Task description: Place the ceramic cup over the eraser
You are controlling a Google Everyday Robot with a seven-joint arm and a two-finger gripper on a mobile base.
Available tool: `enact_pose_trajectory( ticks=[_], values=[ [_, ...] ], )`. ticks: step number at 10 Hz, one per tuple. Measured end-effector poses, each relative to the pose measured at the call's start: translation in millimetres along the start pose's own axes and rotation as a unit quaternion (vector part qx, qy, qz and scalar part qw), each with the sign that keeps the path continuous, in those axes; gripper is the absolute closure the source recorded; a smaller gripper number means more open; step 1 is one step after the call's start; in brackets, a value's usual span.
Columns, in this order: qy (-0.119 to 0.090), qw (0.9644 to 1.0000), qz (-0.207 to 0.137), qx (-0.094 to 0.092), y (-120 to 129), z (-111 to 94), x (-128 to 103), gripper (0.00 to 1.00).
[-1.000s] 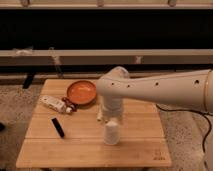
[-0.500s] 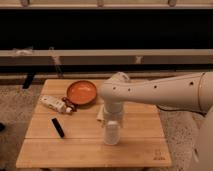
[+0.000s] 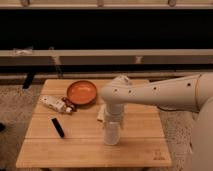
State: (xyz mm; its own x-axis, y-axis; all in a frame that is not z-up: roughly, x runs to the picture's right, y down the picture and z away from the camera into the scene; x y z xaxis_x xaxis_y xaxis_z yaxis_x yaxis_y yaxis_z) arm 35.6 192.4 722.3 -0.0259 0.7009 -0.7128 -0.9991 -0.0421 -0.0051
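The ceramic cup is a small white tapered cup standing on the wooden table, near the front middle. My gripper points straight down right on top of the cup, at the end of the white arm that reaches in from the right. The eraser is a slim black bar lying flat on the table, well to the left of the cup and apart from it.
An orange shallow bowl sits at the back of the table. A white bottle-like object with a label lies left of it. A pale beige block is partly hidden behind the gripper. A dark wall with rails runs behind.
The arm's wrist has shifted slightly above the cup. The cup, the eraser and the other things stay where they were.
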Motion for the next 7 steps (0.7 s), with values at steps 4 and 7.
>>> enact_pose_trajectory(
  ticks=[4,7],
  values=[
    [0.006,1.0,0.004,-0.004,-3.6,10.5,-2.0,0.35],
    [0.011,0.9999,-0.001,-0.001,-2.6,14.5,-1.6,0.35]
  ],
)
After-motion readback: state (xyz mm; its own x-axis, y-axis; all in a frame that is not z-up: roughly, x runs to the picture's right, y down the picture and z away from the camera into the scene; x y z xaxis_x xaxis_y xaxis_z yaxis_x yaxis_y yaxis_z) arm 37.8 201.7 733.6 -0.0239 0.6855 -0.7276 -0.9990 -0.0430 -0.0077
